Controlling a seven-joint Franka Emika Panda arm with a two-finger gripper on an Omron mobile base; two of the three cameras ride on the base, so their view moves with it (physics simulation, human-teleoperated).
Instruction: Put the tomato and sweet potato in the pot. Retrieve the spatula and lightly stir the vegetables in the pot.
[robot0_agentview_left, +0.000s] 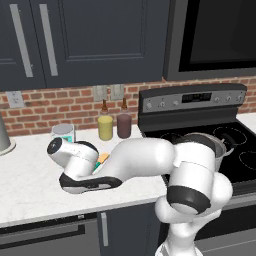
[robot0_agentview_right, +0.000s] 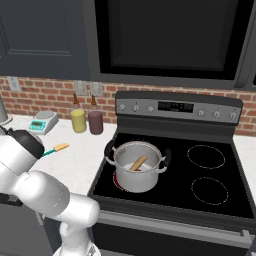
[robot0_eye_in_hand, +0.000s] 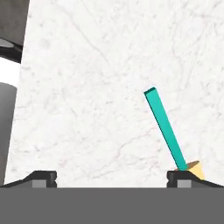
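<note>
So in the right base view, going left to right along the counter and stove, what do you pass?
Kitchen scale → spatula → yellow jar → maroon jar → pot on the front left burner, sweet potato inside → the two bare right burners.

Evenly and softly lit throughout, with no single visible light source. Rendered, slightly soft at this resolution, no motion blur, no edge distortion. Brightest on the white marble counter (robot0_agentview_left: 30, 185), nearly shadowless in the hand view around the spatula (robot0_eye_in_hand: 166, 129). Dim across the dark cabinets (robot0_agentview_left: 75, 40) and the black microwave door (robot0_agentview_right: 170, 35). Mild sheen on the steel pot (robot0_agentview_right: 137, 172) and a smooth highlight along the white arm (robot0_agentview_left: 145, 160). Faint contact shadows under the jars only.
</note>
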